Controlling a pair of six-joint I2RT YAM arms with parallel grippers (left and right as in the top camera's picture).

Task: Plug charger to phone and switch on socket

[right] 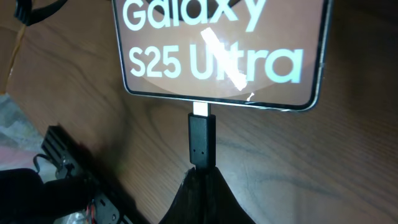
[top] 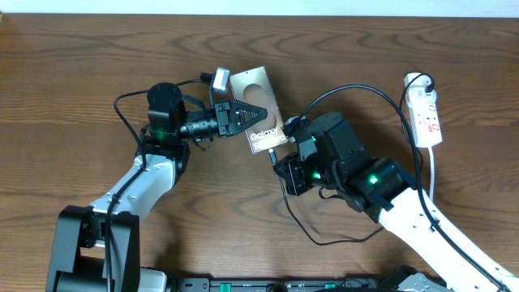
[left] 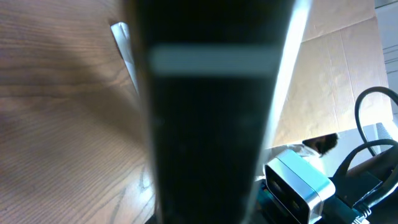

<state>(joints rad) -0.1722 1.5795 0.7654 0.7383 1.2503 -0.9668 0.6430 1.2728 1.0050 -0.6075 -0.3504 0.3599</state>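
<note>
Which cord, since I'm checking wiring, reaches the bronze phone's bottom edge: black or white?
The thin black cable: it meets the edge of the glossy bronze-brown phone. The thicker white cord only runs from the narrow white power strip.

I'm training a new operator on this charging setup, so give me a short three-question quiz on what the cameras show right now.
1. True or false: the connector of the charger meets the bottom edge of the phone, with a little silver tip showing.
2. Where does the socket lie? A) under the phone B) far to the right, apart from the phone C) left of the phone, touching it
3. Fill in: the right gripper is shut on the ____.
Key: 1 true; 2 B; 3 charger.
</note>
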